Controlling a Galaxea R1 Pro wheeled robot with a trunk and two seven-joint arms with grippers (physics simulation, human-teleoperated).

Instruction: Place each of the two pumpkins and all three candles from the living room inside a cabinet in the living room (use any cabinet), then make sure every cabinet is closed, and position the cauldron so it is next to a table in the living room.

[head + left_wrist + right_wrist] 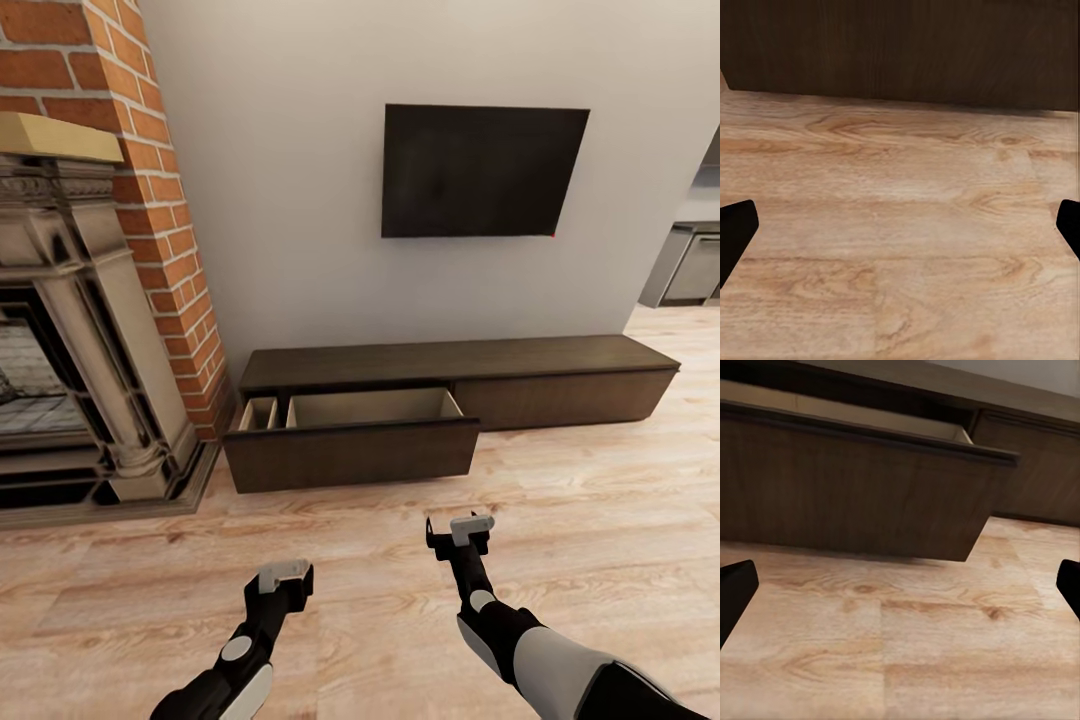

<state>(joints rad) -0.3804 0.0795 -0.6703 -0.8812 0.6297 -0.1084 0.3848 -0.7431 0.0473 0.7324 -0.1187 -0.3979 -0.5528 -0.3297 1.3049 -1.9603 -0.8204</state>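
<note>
Dark brown cabinet (455,385) at 12 o'clock in the head view, left drawer (355,440) pulled out, pale inside; TV (483,170) above, fireplace (70,330) at 9 o'clock. Left gripper (285,573) and right gripper (468,527): spread wide, empty, over floor (560,520). Right wrist view adds the drawer's front; left wrist view, dark wood.

Dark brown cabinet (560,375) with a pale wood drawer inside (370,408). Light floor (600,520) with wavy wood grain. Red brick fireplace (150,150). Black TV (483,170) on a white wall (290,150).
</note>
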